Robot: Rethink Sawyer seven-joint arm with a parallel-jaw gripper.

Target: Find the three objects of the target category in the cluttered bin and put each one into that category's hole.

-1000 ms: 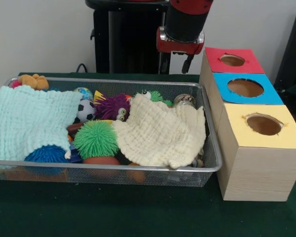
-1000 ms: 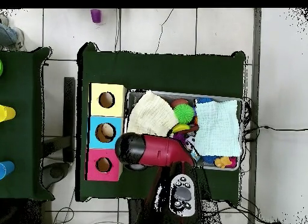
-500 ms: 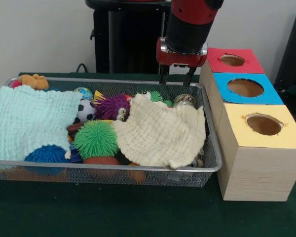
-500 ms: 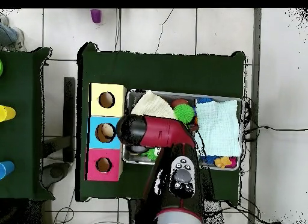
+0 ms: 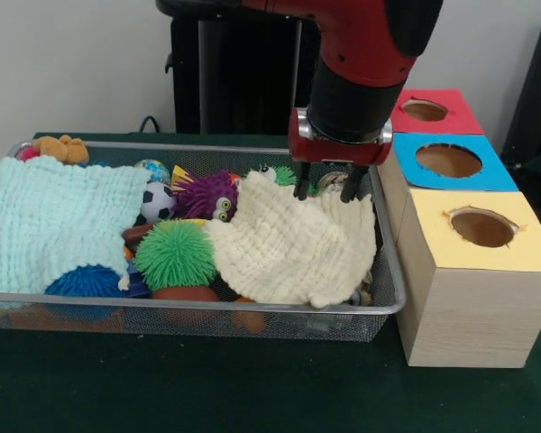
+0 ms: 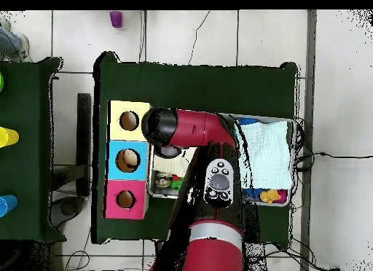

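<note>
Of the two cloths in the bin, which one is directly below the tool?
The cream cloth, lying at the bin's end beside the boxes; the tool hangs open just above it. The mint cloth lies at the opposite end.

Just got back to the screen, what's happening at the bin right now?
The red arm's tool hangs open over the cream cloth at the end of the wire bin nearest the boxes, holding nothing. The cloth covers part of the clutter; a green spiky ball, a purple fuzzy toy and a soccer ball show beside it. No object shows in the yellow hole.
</note>
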